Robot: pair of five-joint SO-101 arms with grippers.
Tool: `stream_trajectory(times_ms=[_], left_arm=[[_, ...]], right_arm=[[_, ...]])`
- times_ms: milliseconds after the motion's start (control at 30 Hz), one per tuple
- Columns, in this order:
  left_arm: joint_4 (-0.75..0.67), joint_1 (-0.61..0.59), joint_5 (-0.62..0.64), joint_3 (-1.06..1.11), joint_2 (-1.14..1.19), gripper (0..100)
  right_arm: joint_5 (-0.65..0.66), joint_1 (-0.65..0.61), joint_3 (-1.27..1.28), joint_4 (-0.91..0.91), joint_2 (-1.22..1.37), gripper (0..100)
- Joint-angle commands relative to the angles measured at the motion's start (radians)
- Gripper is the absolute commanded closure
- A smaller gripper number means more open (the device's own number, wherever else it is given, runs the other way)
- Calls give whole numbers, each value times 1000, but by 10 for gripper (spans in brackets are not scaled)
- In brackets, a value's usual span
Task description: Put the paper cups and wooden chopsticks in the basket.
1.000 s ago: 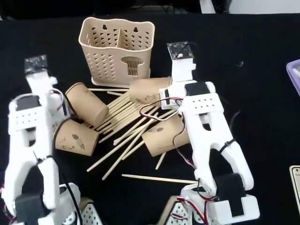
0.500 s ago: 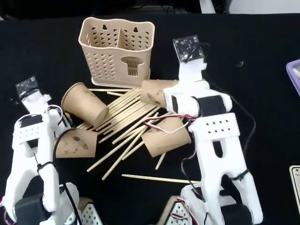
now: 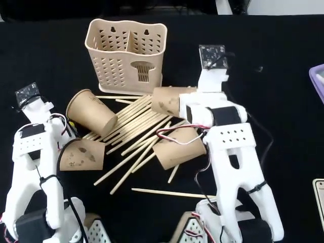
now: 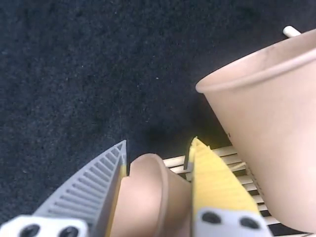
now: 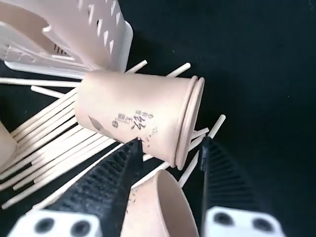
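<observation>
— Where are the paper cups?
— All four lie on their sides on the black table [image 3: 288, 131], outside the basket [image 3: 126, 53]. The near cup [image 3: 81, 155] is between the parted fingers of the left gripper [image 4: 159, 144], which do not grip it.
— And the right gripper [image 5: 170, 142]?
— Its jaws are spread, straddling the rim end of the cup by the basket [image 3: 169, 100] without clamping it. That cup rests on the wooden chopsticks [image 3: 132, 126], just beside the basket's base.
— The others?
— A third cup [image 3: 93, 111] lies at the pile's left end. A fourth cup [image 3: 177, 148] lies partly under the right arm [image 3: 233, 147]. A single chopstick [image 3: 172, 193] lies apart, nearer the arms' bases.
</observation>
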Motion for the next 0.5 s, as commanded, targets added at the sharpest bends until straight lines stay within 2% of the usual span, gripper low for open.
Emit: stream_trajectory(times_ms=[0,267,467], left_arm=[[-12,-8,5,-7,-34,791],[-8,-8,5,-5,-34,791],[-8,-8,5,-5,-34,791]], right_arm=[[-31,23,-4,-32,1,822],[-35,25,-7,-32,18,822],[-35,63,-79,-26,154,822]])
